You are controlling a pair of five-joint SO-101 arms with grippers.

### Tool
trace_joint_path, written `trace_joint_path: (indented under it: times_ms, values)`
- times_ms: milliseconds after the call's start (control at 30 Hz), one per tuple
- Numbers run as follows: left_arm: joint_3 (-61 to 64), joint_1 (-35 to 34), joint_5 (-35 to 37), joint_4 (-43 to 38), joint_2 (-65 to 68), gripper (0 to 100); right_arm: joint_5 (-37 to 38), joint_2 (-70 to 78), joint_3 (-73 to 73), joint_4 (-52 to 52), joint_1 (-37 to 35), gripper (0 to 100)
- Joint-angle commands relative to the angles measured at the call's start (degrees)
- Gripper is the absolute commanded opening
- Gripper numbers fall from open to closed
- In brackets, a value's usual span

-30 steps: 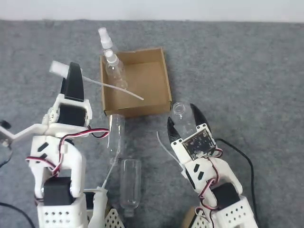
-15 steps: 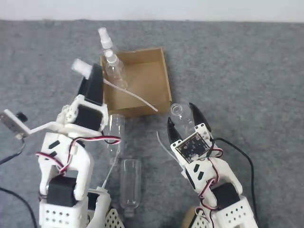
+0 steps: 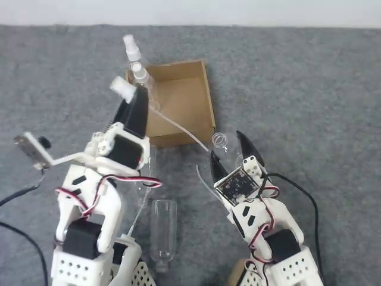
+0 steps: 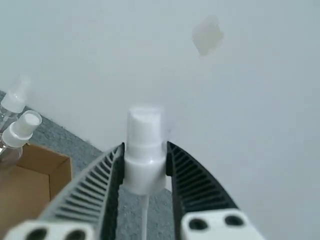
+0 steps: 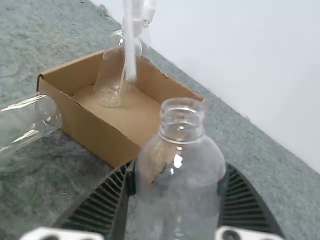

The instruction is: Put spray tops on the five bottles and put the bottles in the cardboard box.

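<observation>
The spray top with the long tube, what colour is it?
The spray top is white; the left wrist view shows it best.

The left gripper [image 3: 127, 93], clamped on the white plastic spray top [image 3: 121, 87], swings across from beside the brown cardboard box [image 3: 208, 95] to over its near-left corner, and the arm leans in behind it. The top's thin clear dip tube [image 3: 178, 126] sweeps along. Its tip passes from over the box floor to just beside the mouth of the clear plastic bottle [image 3: 220, 141], which shifts slightly in the right gripper [image 3: 227, 146].
</observation>
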Motion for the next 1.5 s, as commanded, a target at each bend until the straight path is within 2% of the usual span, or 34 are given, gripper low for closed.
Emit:
trace_joint_path:
  times_ms: [0, 267, 467, 800, 1100, 1300, 1467]
  values:
    - [1.0, 1.0, -1.3, -4.9, -0.7, 1, 0.8, -1.2, 1.5, 0.5, -0.5, 18.0]
    - [3.1, 1.6, -2.5, -8.7, -0.7, 1, 0.8, -1.2, 1.5, 0.7, -0.5, 18.0]
    - [3.1, 6.2, -2.7, -8.6, -0.7, 1, 0.8, -1.2, 1.5, 0.7, -0.5, 18.0]
    - [2.8, 6.0, -2.9, -9.2, -0.7, 1, 0.8, -1.0, 1.5, 0.7, -0.5, 18.0]
    - [5.1, 5.5, -3.9, -15.6, -0.3, 1, 0.8, -1.0, 1.5, 0.7, -0.5, 18.0]
    - [9.4, 5.5, -7.6, -22.9, -0.3, 1, 0.8, -1.0, 1.5, 0.7, -0.5, 18.0]
    - [11.1, 5.6, -9.1, -25.5, -0.3, 1, 0.8, -1.0, 1.5, 0.7, -0.5, 18.0]
